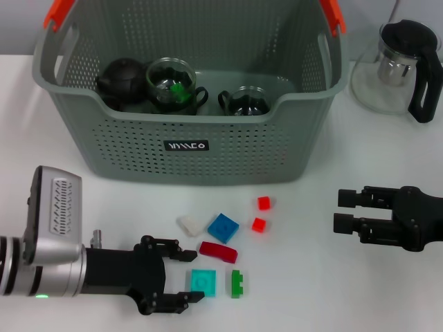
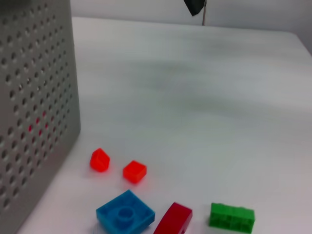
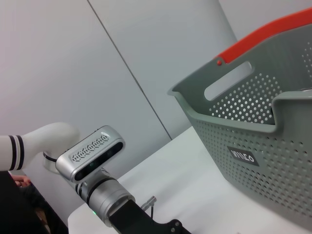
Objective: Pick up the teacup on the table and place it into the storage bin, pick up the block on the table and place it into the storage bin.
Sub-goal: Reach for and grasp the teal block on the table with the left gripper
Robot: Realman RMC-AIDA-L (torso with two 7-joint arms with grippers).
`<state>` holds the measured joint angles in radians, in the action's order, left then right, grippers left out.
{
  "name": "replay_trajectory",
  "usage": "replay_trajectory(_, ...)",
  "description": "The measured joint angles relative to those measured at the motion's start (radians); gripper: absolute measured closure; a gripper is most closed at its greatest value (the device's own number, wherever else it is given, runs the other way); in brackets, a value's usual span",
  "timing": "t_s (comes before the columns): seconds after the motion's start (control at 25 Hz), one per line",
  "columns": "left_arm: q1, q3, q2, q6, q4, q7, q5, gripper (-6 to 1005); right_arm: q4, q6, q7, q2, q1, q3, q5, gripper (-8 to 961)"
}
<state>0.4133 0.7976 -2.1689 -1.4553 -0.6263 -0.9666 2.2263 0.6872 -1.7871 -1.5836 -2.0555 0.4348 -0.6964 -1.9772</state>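
Observation:
The storage bin stands at the back of the table, its wall also in the left wrist view and right wrist view. Inside it are two glass teacups, one holding a green piece. Several blocks lie in front of it: white, blue, two small red, dark red, teal and green. My left gripper is open low over the table, the teal block at its fingertips. My right gripper hovers open at the right, holding nothing.
A black teapot sits in the bin's left end. A glass pitcher with a black handle stands at the back right. The left wrist view shows the blue, red, dark red and green blocks.

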Motion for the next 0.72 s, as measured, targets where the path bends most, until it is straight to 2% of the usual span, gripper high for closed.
replay_trajectory(0.24,-0.004,-0.005,-0.001,-0.026,-0.003,0.0,0.0,343,0.0,-0.001,-0.002,0.0,-0.001,0.001,0.0,253)
replay_trajectory(0.72,0.004,0.005,-0.006,0.007,0.025,0.037,0.001,342,0.0,-0.002,-0.003,0.0,0.0,0.002,0.0,252)
